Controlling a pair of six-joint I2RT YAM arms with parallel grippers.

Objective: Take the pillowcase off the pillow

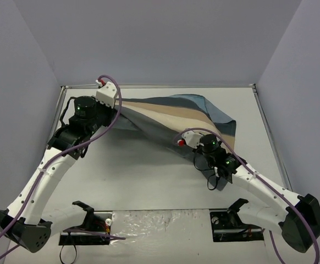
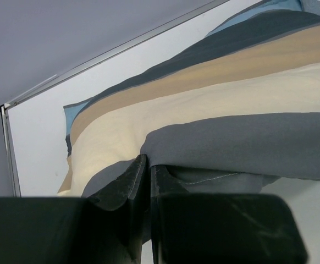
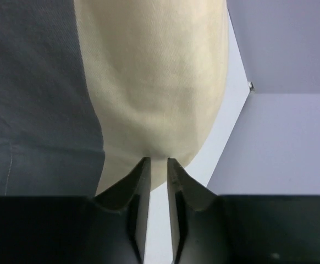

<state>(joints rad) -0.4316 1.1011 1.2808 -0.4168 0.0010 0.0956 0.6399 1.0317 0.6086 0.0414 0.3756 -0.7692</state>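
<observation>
The pillowcase (image 1: 171, 115) lies at the back middle of the table, striped face up, stretched between my two grippers. My left gripper (image 1: 120, 106) is at its left end. In the left wrist view the left gripper (image 2: 148, 164) is shut on a fold of the grey cloth, with the stripes (image 2: 215, 93) spread beyond it. My right gripper (image 1: 177, 142) is at the near right edge of the cloth. In the right wrist view the right gripper (image 3: 159, 160) pinches the cream stripe of the pillowcase, which bulges out beside the grey hemmed stripe (image 3: 33, 82). The jaws stand with a narrow gap.
Grey walls enclose the table on three sides, with a metal rim (image 1: 160, 86) along the back. Purple cables (image 1: 113, 118) run along both arms. Two black mounts and a crinkled sheet (image 1: 160, 223) sit at the near edge between the arm bases.
</observation>
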